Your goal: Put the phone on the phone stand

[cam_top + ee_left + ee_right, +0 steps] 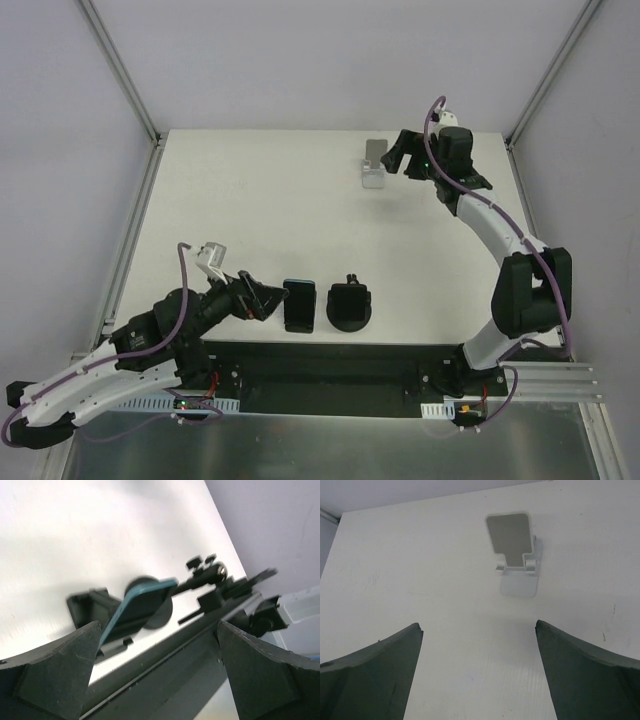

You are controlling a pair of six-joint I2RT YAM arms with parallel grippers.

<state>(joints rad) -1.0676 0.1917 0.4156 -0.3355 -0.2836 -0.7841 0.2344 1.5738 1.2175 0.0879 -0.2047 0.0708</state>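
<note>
A white table (250, 200) stands between pale walls (60, 150), 2 aluminium rails (120, 68) meeting its far corners.

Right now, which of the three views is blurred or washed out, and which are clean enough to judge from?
Left wrist view: blurred and tilted, the phone soft-edged, the table blown out to white at upper left. Top view: sharp, evenly lit, shadows faint. Right wrist view: sharp, the white stand crisp with a faint shadow at its base.
</note>
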